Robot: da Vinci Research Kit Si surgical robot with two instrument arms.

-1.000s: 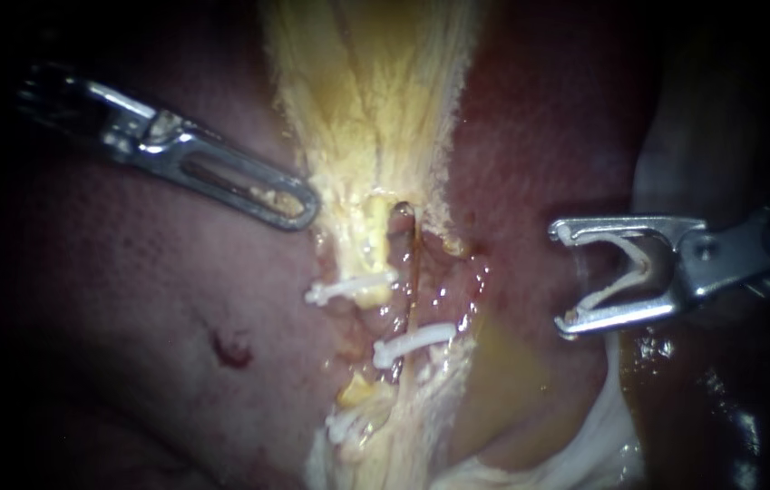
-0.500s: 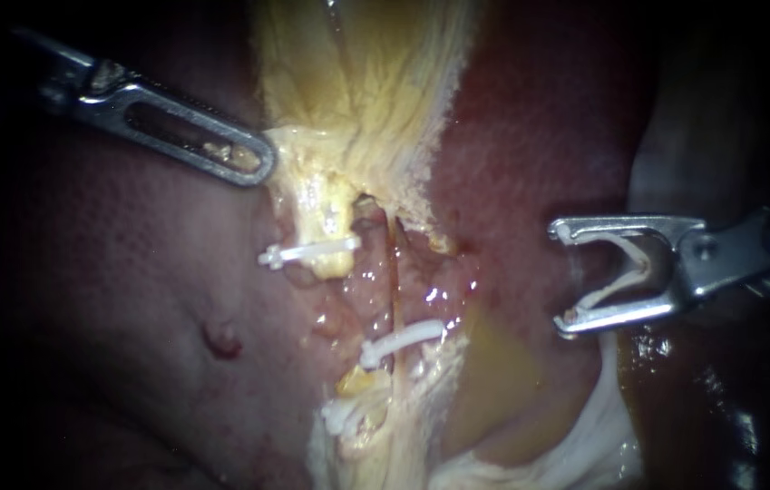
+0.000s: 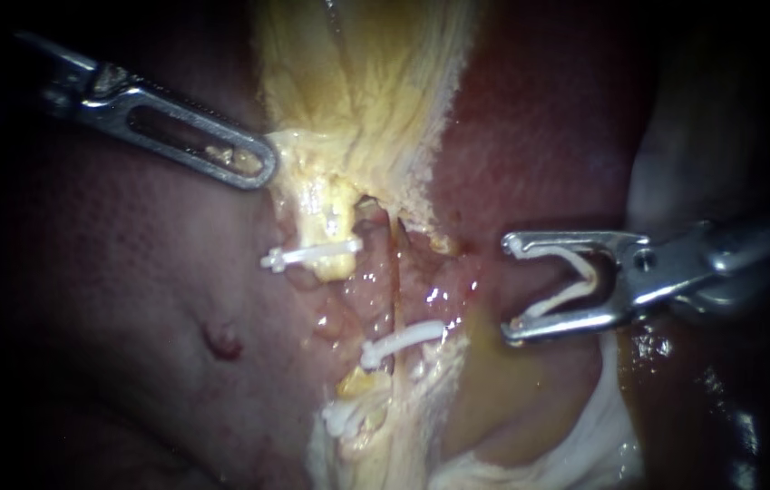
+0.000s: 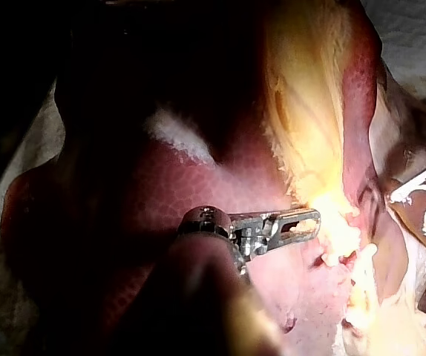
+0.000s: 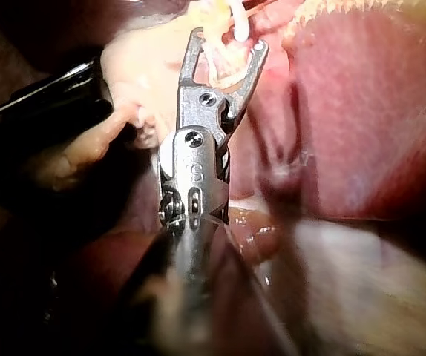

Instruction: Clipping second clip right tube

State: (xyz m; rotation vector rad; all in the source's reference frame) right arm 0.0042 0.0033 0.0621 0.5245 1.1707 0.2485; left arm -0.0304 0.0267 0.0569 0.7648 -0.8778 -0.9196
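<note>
My right instrument (image 3: 508, 288) has its jaws spread wide, each pressed against one leg of the white clip (image 3: 566, 292) they carry, which stands open in a V; ahead of the tips, clear of them, runs the thin right tube (image 3: 394, 272); a fastened clip (image 3: 403, 339) crosses it about level with the lower jaw; past the tube sits a far clip (image 3: 310, 255); farthest off, my left instrument (image 3: 262, 168), jaws narrow, pinches the edge of the yellow tissue (image 3: 357, 100) beside the liver (image 3: 112, 299).

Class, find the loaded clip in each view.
Endoscope view: clip in the right instrument's jaws, right of the yellow tissue.
Left wrist view: clip beyond the yellow tissue, ahead of the left instrument.
Right wrist view: clip between its own jaws.
Shared landmark: yellow tissue.
</note>
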